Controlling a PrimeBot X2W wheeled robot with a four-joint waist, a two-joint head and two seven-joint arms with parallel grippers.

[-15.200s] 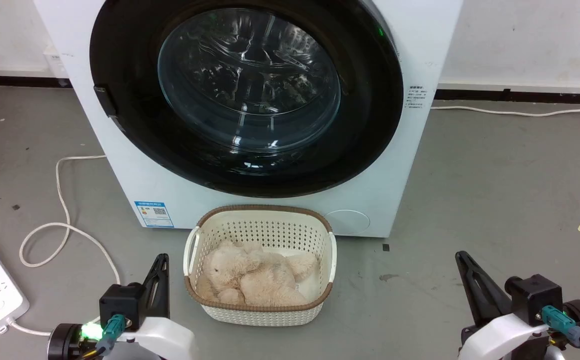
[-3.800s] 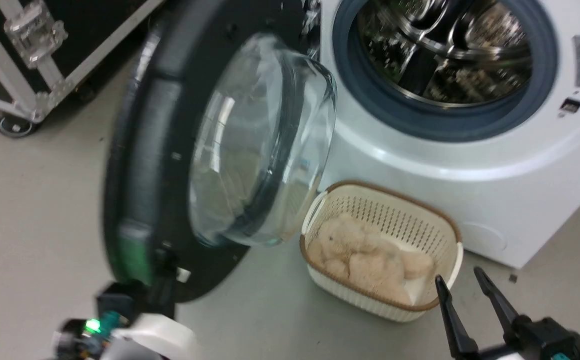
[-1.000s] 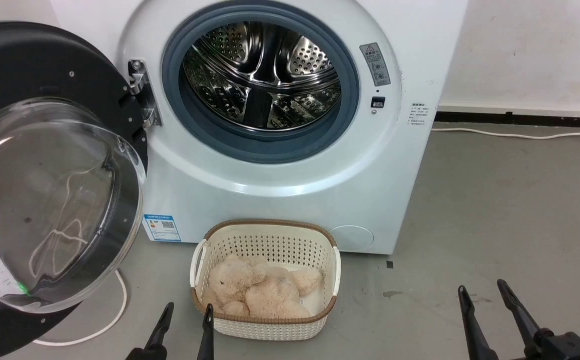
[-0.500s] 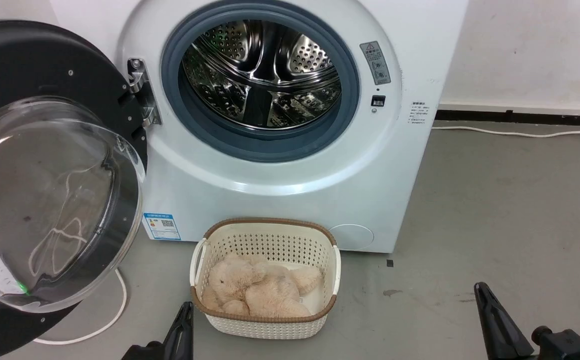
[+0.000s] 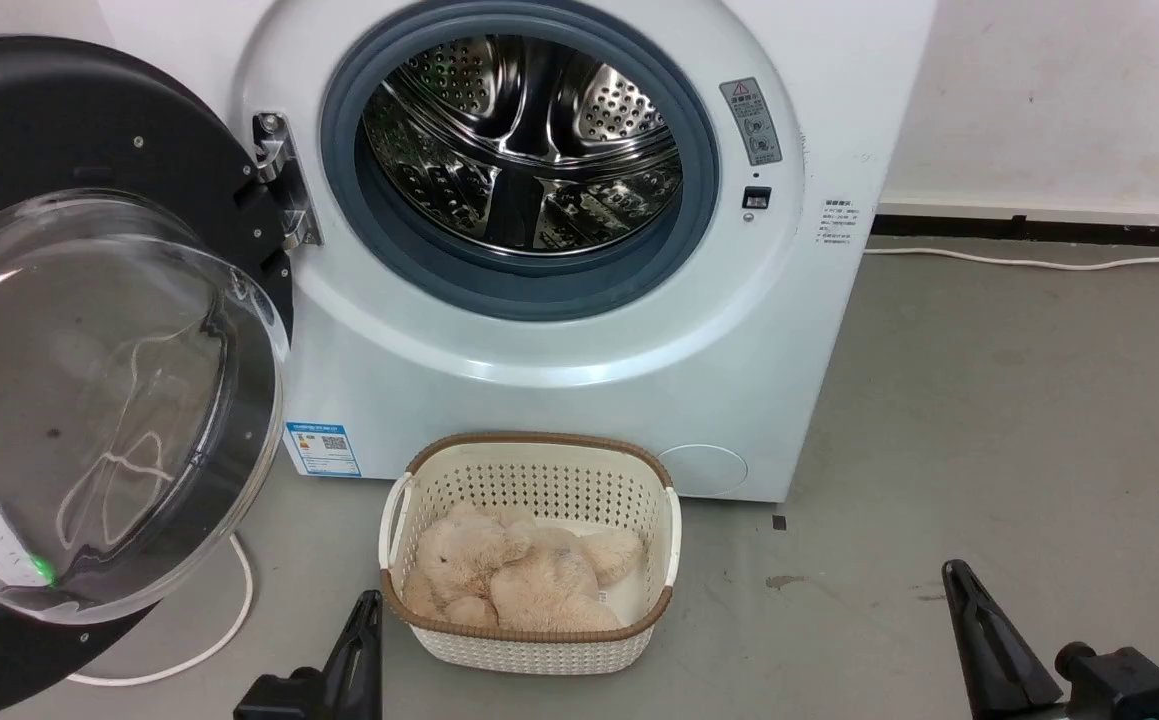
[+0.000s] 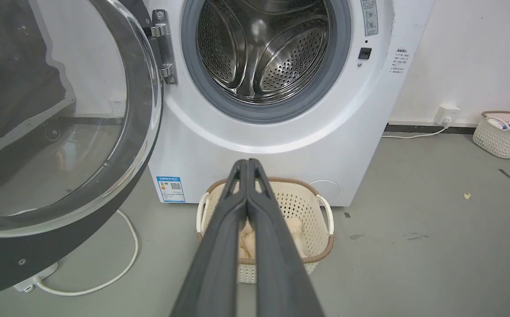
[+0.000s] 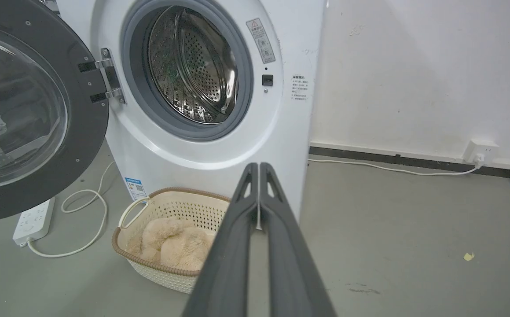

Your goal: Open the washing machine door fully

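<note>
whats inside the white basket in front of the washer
A beige plush toy lies slumped in the basket, covering most of its floor. Anything beneath the toy is hidden.

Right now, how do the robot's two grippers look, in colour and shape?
The left gripper and the right gripper look alike. Each has two long, matt, dark grey fingers, broad at the base and narrowing to a thin tip, with a slim cut-out slot near the tip. In the head view, each gripper sits on a black, blocky mount.
</note>
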